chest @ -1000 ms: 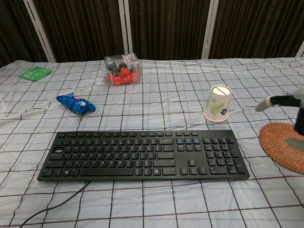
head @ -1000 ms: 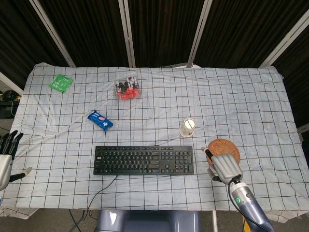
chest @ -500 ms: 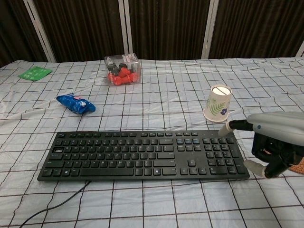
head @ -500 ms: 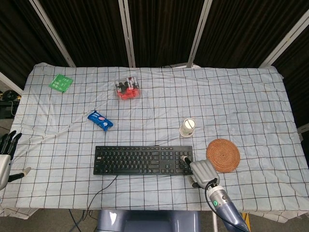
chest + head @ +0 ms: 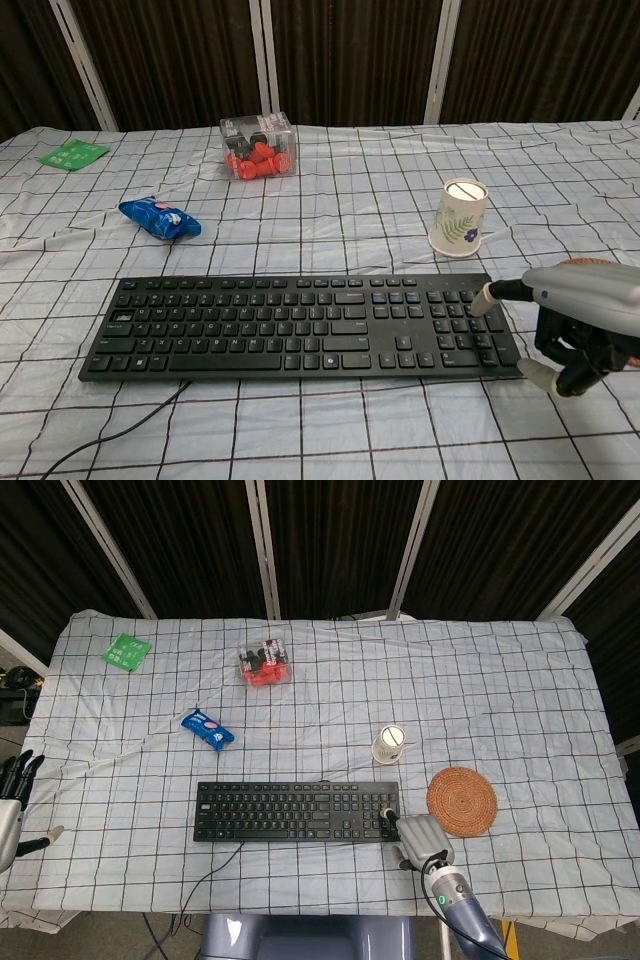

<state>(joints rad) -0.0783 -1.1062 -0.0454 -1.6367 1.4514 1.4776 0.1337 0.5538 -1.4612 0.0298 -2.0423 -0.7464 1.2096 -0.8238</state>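
I have the right hand (image 5: 420, 836) at the right end of the keyboard (image 5: 297, 812), one finger stretched out over the number keys at that end and the other fingers curled under, holding nothing; from the chest view I cannot tell whether the fingertip (image 5: 487, 296) is pressing a key or only hovering just above it. The keyboard lies square near the front edge of the table (image 5: 520, 680), its cable running off toward me. I judge the reach done and the press itself either just starting or not yet made. The left hand (image 5: 12, 798) hangs off the table's left edge, fingers apart and empty. The paper cup (image 5: 389, 743) and the woven coaster (image 5: 462, 800) sit untouched near the right hand.
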